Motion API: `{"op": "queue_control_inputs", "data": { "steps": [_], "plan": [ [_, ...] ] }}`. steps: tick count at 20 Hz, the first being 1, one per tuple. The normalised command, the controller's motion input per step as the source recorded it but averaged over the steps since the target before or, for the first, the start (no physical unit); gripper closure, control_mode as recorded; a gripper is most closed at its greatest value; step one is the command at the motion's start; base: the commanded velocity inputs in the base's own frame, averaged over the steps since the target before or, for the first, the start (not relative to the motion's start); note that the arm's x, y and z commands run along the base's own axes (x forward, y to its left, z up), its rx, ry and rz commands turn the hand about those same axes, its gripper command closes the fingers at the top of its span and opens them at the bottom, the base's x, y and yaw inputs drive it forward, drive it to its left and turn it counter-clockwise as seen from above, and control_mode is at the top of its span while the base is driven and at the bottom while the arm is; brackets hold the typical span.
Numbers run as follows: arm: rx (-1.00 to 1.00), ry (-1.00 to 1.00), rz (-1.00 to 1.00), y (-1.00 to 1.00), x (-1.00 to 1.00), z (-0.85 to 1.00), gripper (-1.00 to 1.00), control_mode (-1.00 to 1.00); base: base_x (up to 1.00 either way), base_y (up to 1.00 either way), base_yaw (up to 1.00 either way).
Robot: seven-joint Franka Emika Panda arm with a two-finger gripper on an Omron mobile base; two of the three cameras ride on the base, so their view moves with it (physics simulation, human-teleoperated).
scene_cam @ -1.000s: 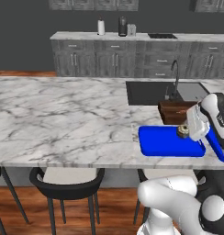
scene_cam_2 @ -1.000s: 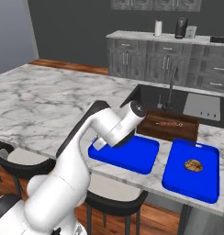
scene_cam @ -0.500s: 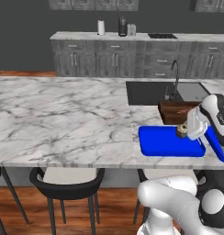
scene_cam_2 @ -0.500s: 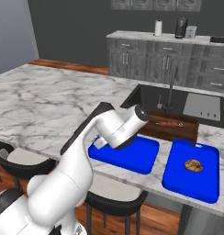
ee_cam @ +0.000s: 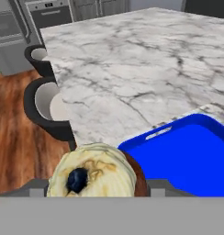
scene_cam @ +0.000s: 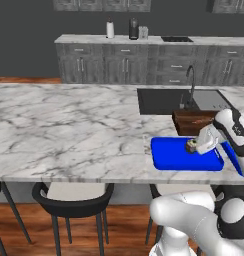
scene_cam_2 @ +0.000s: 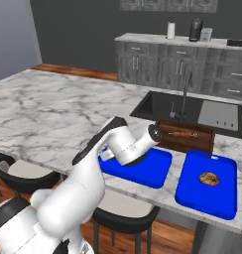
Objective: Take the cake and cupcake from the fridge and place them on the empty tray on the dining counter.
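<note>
The claw [scene_cam: 196,146] is clenched on the cupcake [scene_cam: 192,145], its cream top sitting between the fingers in the hand view. Over the last second it has shifted left and slightly down, still above the back middle of the blue tray [scene_cam: 174,155] on the marble desk [scene_cam: 69,125], so release is not yet near. Another blue tray [scene_cam_2: 208,196], right of this one, already holds a small brown item.

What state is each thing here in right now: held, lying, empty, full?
cupcake: held in the claw, above the near blue tray.
claw: shut on the cupcake, over the tray.
near blue tray: flat on the marble counter, nothing lying on its visible part.
second blue tray: flat on the counter, one small round brown item on it.
dark wooden tray: beside the sink, a thin item on it.
</note>
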Motion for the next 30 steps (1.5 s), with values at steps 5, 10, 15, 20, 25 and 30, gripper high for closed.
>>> {"op": "queue_control_inputs", "data": {
  "steps": [5,10,15,20,25,30],
  "plan": [
    [0.01,0.19,0.01,0.00,0.37,0.00,1.00,-1.00,0.00,0.00,0.00],
    [0.00,-0.02,0.00,0.00,0.07,-0.15,1.00,-1.00,0.00,0.00,0.00],
    [0.00,-0.24,0.00,0.00,0.01,-0.44,1.00,-1.00,0.00,0.00,0.00],
    [0.01,-0.03,0.00,0.00,0.38,-0.07,1.00,-1.00,0.00,0.00,0.00],
    [0.00,0.04,0.00,0.00,0.54,-0.01,1.00,-1.00,0.00,0.00,0.00],
    [0.00,0.03,0.00,0.00,0.27,-0.22,1.00,-1.00,0.00,0.00,0.00]
  ]
}}
